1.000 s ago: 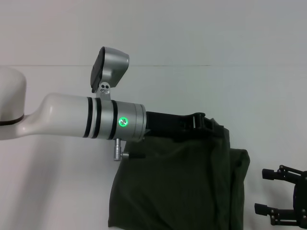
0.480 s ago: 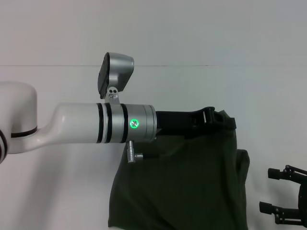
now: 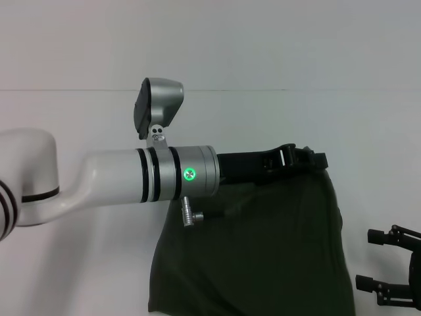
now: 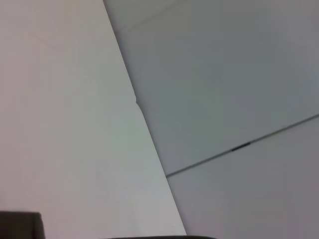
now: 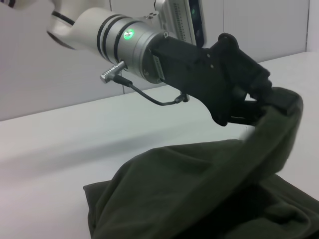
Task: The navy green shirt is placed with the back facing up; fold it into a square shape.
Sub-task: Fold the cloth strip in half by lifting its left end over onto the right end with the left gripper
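Above the white worktop [image 3: 79, 263], your left arm is reaching across from the shirt's left side, and the left tool [image 3: 309, 160] is sitting at the shirt's upper right edge, clamped on a lifted fold of the navy green shirt [image 3: 256, 257]. In the right wrist view you are seeing that same left tool [image 5: 259, 94] with cloth pinched in its jaws and the navy green shirt [image 5: 199, 194] draping down from it in a slack ridge to the worktop [image 5: 50, 159], where the rest is lying in a loose heap.

You are in the middle of a fold: one edge is being carried over the body of the shirt, raised and not yet laid down. I am judging the shirt only partly folded, since the lower part is looking bunched rather than flat.

For the next move, you are needing to bring the held edge down onto the layer beneath, lined up with the far side, and to let go only once the cloth is lying flat; dropping it from height risks a crooked crease.

To the right of the shirt, the right tool [image 3: 395, 270] is waiting low near the worktop, jaws apart and holding nothing.
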You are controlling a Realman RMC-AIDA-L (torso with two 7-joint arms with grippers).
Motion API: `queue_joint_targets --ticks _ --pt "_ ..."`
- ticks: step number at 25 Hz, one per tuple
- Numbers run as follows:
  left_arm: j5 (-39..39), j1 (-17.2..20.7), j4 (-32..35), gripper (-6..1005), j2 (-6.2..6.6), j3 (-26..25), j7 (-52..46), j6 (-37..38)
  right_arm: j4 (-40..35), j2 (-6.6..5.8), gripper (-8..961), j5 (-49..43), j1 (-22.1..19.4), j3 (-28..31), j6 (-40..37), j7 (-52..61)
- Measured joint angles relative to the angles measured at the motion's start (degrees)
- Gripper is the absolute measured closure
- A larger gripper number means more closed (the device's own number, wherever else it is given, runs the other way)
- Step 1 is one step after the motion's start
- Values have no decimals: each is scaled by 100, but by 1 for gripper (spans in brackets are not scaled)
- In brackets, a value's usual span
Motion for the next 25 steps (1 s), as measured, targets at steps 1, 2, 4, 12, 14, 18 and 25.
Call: queue_joint_targets --ticks 1,2,4,12,14,18,25 --pt "-50 9 -18 909 0 2 43 -14 -1 0 32 0 0 3 3 19" --pt "-112 11 -57 890 0 3 140 -22 -2 0 32 2 -1 5 8 32" --pt "-226 3 -149 852 0 0 400 -31 -6 0 32 7 -4 20 14 38" --pt "-400 119 -123 506 1 -38 650 -201 -10 -60 32 5 -37 208 74 67" --pt "-380 168 44 406 26 106 607 -125 -18 -104 32 4 -38 218 72 128" --pt "-179 353 722 322 217 870 141 206 -69 -158 32 1 -10 224 15 190" --pt "96 1247 1697 175 719 944 -175 997 -246 -113 32 -2 95 224 -146 251"
